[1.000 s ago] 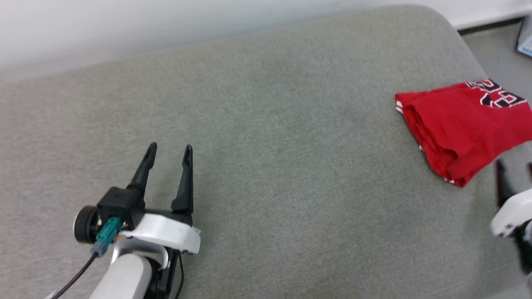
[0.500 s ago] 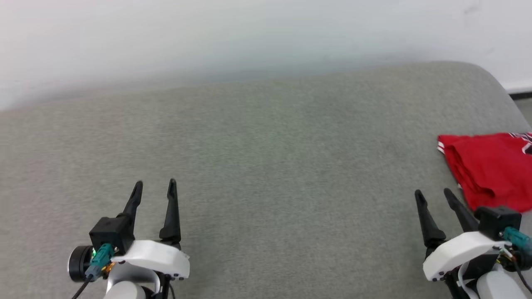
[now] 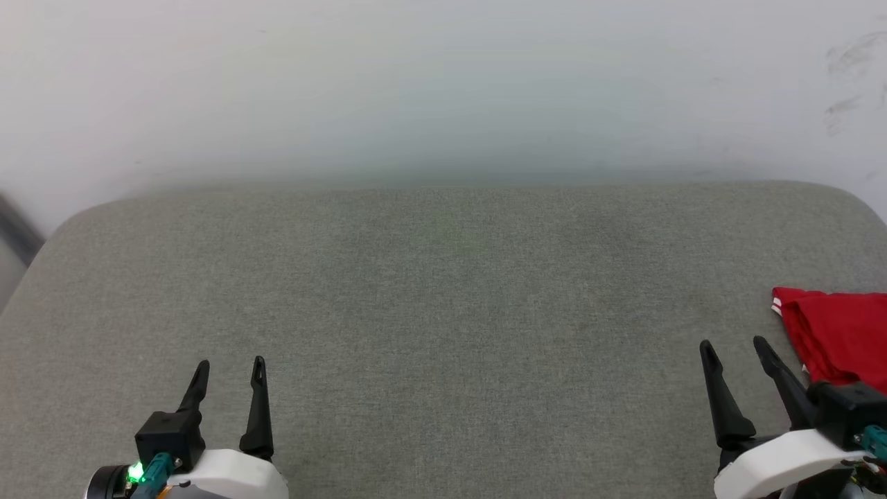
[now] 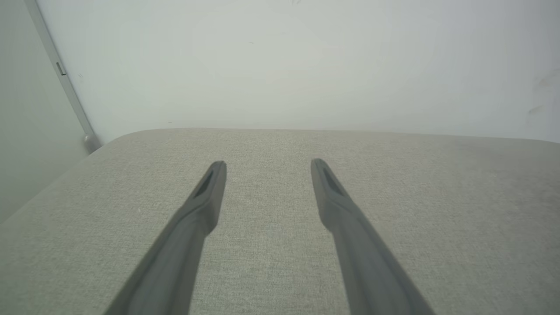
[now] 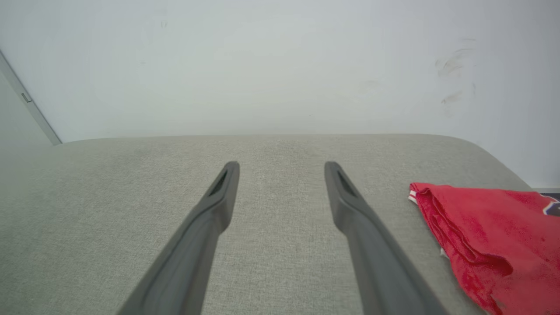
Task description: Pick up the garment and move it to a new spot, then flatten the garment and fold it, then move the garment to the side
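Head view: the grey surface (image 3: 443, 312) carries the garment (image 3: 842, 339), folded, at its right edge, just beside the right gripper (image 3: 732, 343). The left gripper (image 3: 230, 362) hovers well apart. Both sets of jaws stand apart, holding nothing. Judgement: the move aside looks done; the next move calls only for checking the fold.

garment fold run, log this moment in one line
left hand: open, empty | right hand: open, empty | garment: folded, at right end of grey cushion, untouched by either hand
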`<state>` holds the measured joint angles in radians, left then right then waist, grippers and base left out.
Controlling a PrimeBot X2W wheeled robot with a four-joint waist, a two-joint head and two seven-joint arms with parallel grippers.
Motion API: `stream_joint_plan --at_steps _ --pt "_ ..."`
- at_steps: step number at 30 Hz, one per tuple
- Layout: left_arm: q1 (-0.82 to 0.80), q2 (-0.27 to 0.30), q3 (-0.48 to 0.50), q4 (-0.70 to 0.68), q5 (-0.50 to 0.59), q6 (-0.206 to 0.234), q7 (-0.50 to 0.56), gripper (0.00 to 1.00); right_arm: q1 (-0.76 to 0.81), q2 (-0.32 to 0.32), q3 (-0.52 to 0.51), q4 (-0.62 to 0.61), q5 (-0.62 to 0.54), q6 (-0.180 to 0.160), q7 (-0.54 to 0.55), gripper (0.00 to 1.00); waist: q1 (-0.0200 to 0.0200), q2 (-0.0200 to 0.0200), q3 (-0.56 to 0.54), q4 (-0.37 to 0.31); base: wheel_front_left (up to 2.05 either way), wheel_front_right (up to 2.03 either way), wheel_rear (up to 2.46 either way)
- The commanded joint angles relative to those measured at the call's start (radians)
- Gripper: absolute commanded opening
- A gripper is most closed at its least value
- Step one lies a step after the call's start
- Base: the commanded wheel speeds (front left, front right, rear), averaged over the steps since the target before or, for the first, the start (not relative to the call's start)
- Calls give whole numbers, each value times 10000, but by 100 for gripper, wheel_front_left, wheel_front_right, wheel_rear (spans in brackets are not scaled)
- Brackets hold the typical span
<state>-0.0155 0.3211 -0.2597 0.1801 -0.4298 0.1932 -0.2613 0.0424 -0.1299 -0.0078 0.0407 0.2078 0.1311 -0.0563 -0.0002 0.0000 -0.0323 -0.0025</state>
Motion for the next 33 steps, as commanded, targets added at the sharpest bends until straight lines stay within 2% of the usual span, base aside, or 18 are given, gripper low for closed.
stream_joint_plan --at_steps 1,12,27,28,33 --pt "98 -2 -58 15 57 -32 -45 100 206 58 -66 -161 -66 -8 67 100 2 0 -53 -40 0 0 0" --pt "295 -110 -108 -12 128 -63 -48 100 773 351 -293 -1105 -244 -8 525 100 2 0 -126 -72 0 0 0" --pt "365 -160 -116 -53 169 56 -34 100 685 430 -209 -1003 -169 -8 518 100 2 0 -78 -109 0 0 0" --pt "277 -155 -126 -23 126 44 0 0 649 391 -203 -1009 -161 0 558 0 3 0 -77 -110 0 0 0" --pt "316 -323 -47 125 -333 -76 156 0 582 414 -211 -712 379 0 603 0 3 0 -65 -106 0 0 0"
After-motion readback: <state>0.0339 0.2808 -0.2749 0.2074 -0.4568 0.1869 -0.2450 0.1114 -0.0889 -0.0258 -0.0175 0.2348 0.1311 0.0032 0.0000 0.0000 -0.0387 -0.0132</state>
